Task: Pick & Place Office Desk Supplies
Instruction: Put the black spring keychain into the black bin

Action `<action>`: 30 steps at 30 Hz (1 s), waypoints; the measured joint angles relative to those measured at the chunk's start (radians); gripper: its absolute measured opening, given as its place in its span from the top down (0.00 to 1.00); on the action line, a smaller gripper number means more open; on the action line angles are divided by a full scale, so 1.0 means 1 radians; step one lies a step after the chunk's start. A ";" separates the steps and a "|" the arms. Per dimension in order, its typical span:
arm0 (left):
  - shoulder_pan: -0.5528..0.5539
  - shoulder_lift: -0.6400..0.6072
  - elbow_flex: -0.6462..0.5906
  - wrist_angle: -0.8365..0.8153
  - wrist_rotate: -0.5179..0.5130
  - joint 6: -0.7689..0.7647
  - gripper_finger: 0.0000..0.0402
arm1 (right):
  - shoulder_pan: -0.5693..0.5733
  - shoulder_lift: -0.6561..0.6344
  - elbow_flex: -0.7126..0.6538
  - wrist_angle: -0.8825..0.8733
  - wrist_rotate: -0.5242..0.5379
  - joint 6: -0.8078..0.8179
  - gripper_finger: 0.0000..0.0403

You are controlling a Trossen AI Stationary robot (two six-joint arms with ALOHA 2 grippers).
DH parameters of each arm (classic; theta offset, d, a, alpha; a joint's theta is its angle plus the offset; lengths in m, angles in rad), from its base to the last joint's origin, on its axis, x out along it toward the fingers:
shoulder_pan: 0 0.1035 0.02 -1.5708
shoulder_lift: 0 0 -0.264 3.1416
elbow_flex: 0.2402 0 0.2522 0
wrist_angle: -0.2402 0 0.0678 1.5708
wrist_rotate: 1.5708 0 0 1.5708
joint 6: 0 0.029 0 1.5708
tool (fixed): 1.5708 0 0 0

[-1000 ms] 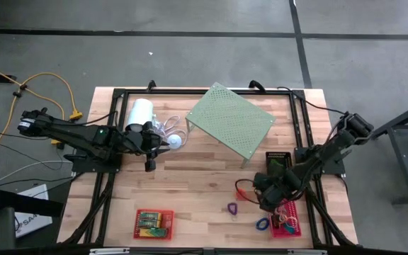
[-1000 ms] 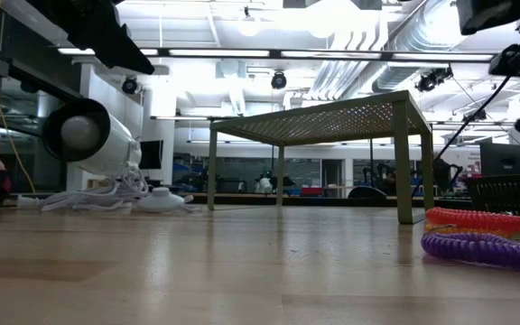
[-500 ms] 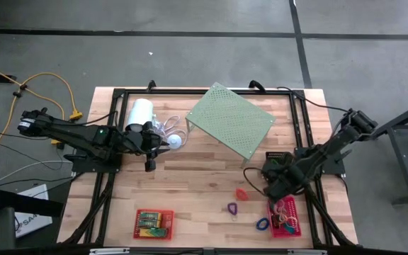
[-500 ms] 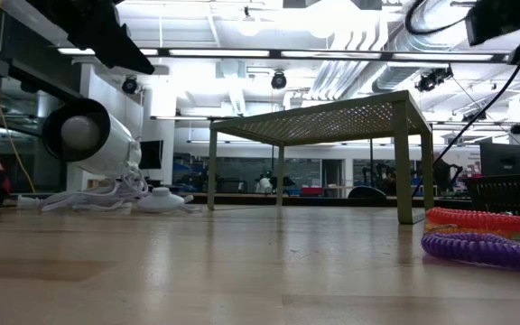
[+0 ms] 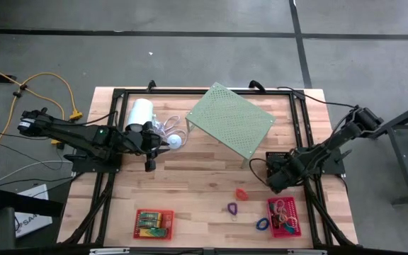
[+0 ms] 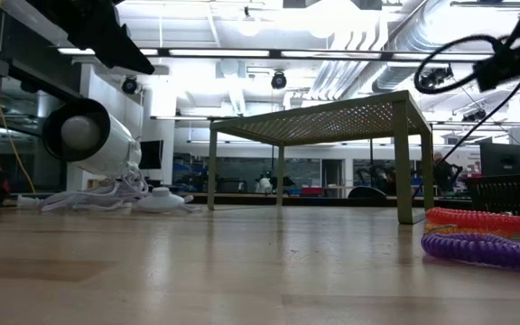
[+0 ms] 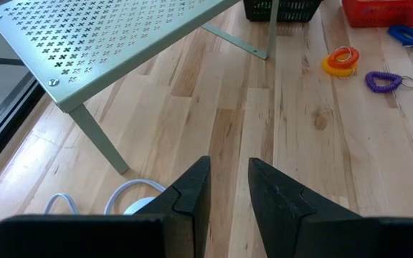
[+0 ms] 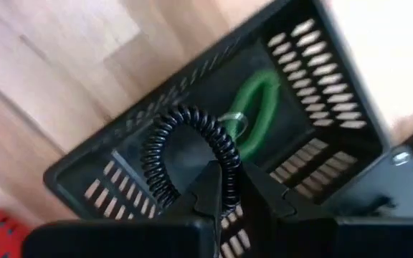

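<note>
Right gripper [image 8: 224,188] swung over black basket [image 8: 314,93] | clamps black coil [image 8: 165,147] (left idle)

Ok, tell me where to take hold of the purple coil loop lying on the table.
Come straight down from above. The purple coil loop lies flat on the wood, clear of the orange loop, so a side approach would likely fail. Pinch across one side of its ring, one finger inside the opening and one outside.
</note>
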 joint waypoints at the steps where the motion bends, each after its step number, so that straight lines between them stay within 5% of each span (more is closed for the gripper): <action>1: 0.000 0.000 0.000 0.000 0.000 0.000 0.78 | -0.002 -0.006 -0.017 0.022 -0.017 0.007 0.92; 23: 0.000 0.000 0.000 0.000 0.000 0.000 0.78 | -0.004 -0.020 -0.092 0.118 -0.085 0.035 0.92; 30: 0.000 0.000 0.000 0.000 0.000 0.000 0.78 | -0.004 -0.020 -0.092 0.121 -0.092 0.036 0.84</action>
